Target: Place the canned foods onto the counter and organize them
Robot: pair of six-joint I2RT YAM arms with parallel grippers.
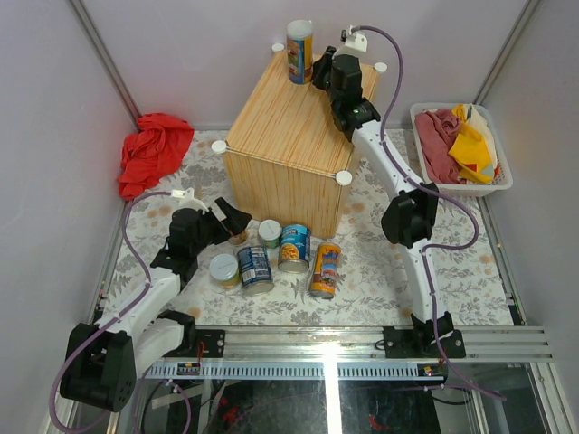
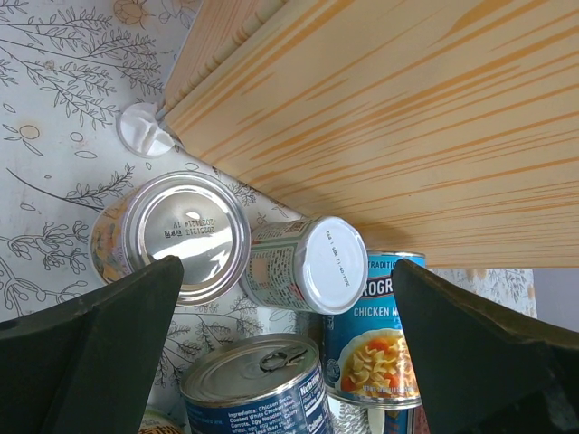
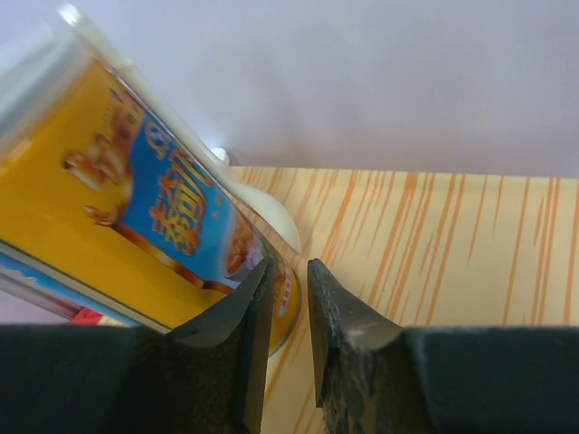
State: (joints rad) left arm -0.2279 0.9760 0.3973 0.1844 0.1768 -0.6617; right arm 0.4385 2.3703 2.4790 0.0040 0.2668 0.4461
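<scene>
One tall can stands upright at the far edge of the counter, and that is all I count as done. Six are yet to go, bunched on the table in front of the counter. Among them are a second tall can on its side, a soup can, a blue can, a short can and a bare-lidded can.

My right jaws are nearly closed, with only a thin gap and nothing in it, and sit just beside the tall can's base on the counter top. My left jaws are spread wide and empty, hovering over the bunch.

On the soup can I read "CHICKEN" under a cut-off "TRADITI" and the letters "OGR", which I take for Progresso. The blue can shows "Ingredients: Cooked White Chicken" and "Nutrition". Stamped codes on the lids are too small to read, and the tall can's orange-blue label is too blurred in the right wrist view.
</scene>
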